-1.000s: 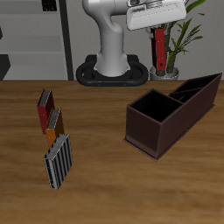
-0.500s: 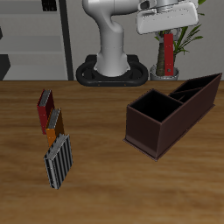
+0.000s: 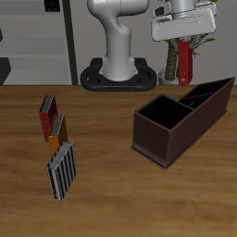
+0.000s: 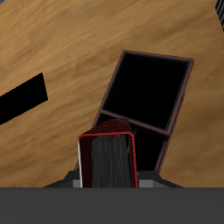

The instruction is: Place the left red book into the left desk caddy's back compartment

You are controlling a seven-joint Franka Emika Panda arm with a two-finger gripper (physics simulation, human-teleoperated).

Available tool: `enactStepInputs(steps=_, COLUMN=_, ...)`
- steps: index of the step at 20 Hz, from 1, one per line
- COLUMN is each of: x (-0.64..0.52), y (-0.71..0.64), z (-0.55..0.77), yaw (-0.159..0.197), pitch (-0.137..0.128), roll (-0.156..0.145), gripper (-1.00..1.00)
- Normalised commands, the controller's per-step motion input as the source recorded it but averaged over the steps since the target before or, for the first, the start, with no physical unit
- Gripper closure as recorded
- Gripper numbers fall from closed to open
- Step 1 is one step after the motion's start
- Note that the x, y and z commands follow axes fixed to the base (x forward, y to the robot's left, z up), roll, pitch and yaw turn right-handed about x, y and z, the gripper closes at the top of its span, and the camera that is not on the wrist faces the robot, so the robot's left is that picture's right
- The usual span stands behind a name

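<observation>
The gripper [image 3: 186,39] hangs high above the table's far side, closed on the red book [image 3: 186,61], which dangles upright below it, well clear of the wood. In the exterior view the book hangs over the far part of the caddy [image 3: 181,118], left of the tall end of the back compartment [image 3: 211,98], though height above it cannot be judged exactly. The caddy lies slantwise, its low square section [image 3: 167,113] nearer the table's front edge.

The wrist view looks straight down past the book [image 4: 108,159], showing its grey page edge framed in red, something the exterior view does not give. Beneath it the caddy [image 4: 184,96] appears as two dark openings split by a divider; the book's lower end overlaps the smaller-looking opening, the back compartment [image 4: 150,150], while the other opening [image 4: 147,90] lies beyond. The fingers themselves show in part there, one on each side of the book, just above the dark band along the frame's edge.

Only the exterior view shows the rest in full: a maroon book [image 3: 47,116], an orange book [image 3: 57,132] and a striped grey book [image 3: 62,170] standing in a row on the table [image 3: 111,194], well apart from the caddy, nearer the front edge. The robot's white base [image 3: 118,56] and a potted plant [image 3: 172,65] stand at the far side.

No readable writing or labels appear in either view.
</observation>
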Motion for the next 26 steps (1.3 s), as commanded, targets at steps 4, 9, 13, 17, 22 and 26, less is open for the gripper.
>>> enactStepInputs(steps=4, x=0.06, y=0.12, z=-0.07, yaw=-0.042, pitch=-0.003, roll=0.011, gripper=1.0)
enactStepInputs(steps=9, x=0.11, y=0.04, z=-0.12, yaw=-0.027, pitch=0.02, roll=0.014, gripper=1.0)
enactStepInputs(steps=13, x=0.07, y=0.1, z=-0.21, yaw=-0.007, pitch=0.039, roll=0.039, gripper=1.0)
enactStepInputs(steps=17, x=0.03, y=0.08, z=-0.13, yaw=0.005, pitch=0.013, roll=0.032, gripper=1.0)
enactStepInputs(steps=22, x=0.03, y=-0.03, z=-0.12, yaw=-0.022, pitch=0.013, roll=-0.007, gripper=1.0)
enactStepInputs(steps=26, x=0.1, y=0.03, z=-0.19, yaw=-0.012, pitch=0.024, roll=0.014, gripper=1.0)
